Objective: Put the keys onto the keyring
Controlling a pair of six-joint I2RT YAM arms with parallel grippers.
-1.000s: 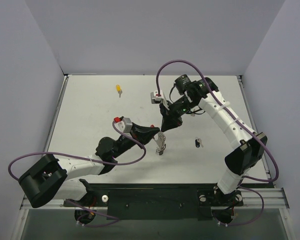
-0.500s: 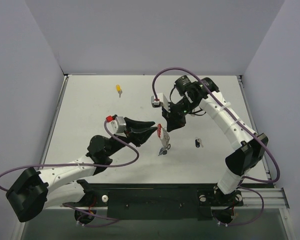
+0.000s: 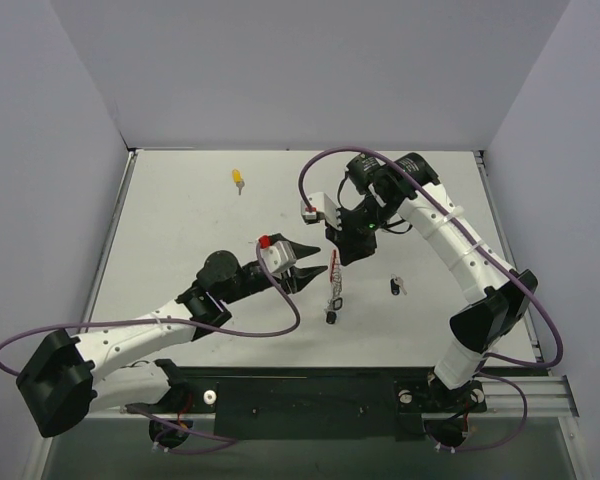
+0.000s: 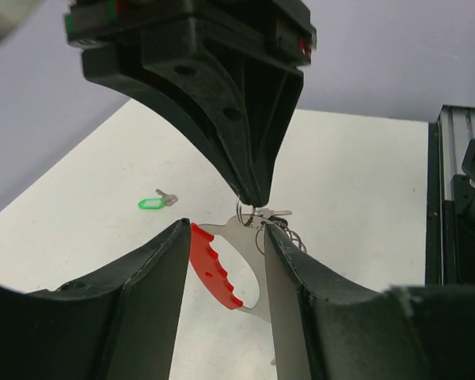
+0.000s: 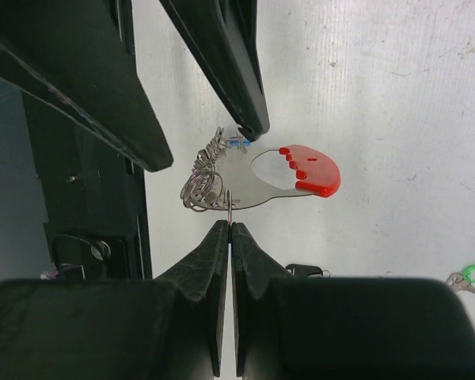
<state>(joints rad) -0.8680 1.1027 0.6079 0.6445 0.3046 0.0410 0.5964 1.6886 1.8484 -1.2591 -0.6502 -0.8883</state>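
Note:
The keyring (image 3: pixel 333 278), a silver plate with a red tag (image 4: pixel 214 269) and wire rings (image 5: pixel 202 182), hangs above the table. My right gripper (image 3: pixel 336 257) (image 5: pixel 230 225) is shut on the thin edge of its wire ring. My left gripper (image 3: pixel 313 260) (image 4: pixel 226 231) is open, and its fingers (image 4: pixel 154 293) stand on either side of the tag. A black key (image 3: pixel 396 287) (image 5: pixel 305 271) lies on the table right of the ring. The yellow key (image 3: pixel 238 179) lies far back on the left. The green key (image 4: pixel 150 203) (image 5: pixel 471 277) rests on the table, hidden in the top view.
The white table (image 3: pixel 180 230) has grey walls on three sides. A black rail (image 3: pixel 310 395) with both arm bases runs along the near edge. Purple cables (image 3: pixel 270 325) loop beside each arm.
My left gripper has opened and let go of the tag. It has turned but stayed almost in place. The keyring now hangs from my right gripper alone.

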